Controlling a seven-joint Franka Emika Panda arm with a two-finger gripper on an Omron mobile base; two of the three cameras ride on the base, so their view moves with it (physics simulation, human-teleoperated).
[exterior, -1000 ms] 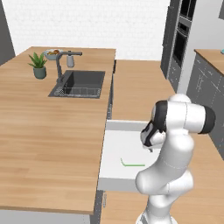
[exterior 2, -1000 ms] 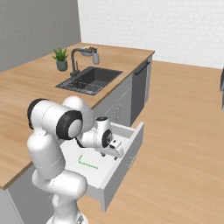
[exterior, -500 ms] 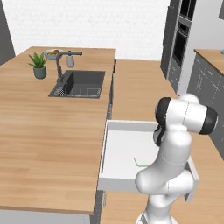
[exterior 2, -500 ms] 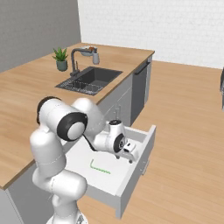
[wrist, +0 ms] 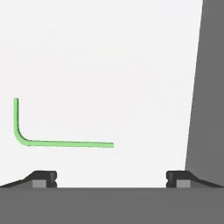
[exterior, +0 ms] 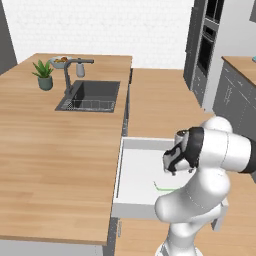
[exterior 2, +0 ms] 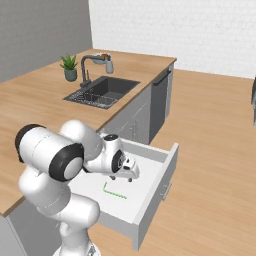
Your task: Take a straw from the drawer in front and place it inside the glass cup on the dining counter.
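Note:
The white drawer (exterior: 120, 172) (exterior 2: 156, 196) stands pulled out from under the wood dining counter (exterior: 55, 150) (exterior 2: 35, 107). On its floor lies the thin green straw (exterior: 165, 189) (exterior 2: 114, 192) (wrist: 65, 143), bent near one end. My gripper (exterior: 171, 169) (exterior 2: 128, 176) (wrist: 111, 177) hangs open over the inside of the drawer, a little above the straw and off to its side, with nothing between the fingers. The drawer's grey front panel (wrist: 208, 87) runs along the right of the hand view. The glass cup is out of view.
A sink (exterior: 92, 95) (exterior 2: 102, 90) with a tap is set into the counter, and a potted plant (exterior: 44, 75) (exterior 2: 69, 67) stands beside it. Dark grey cabinets and an oven tower (exterior: 205, 45) rise at the back right. Wood floor lies beyond the drawer front.
The drawer has slid further out. My hand has come off the front panel and moved back over the drawer's inside, nearer the straw.

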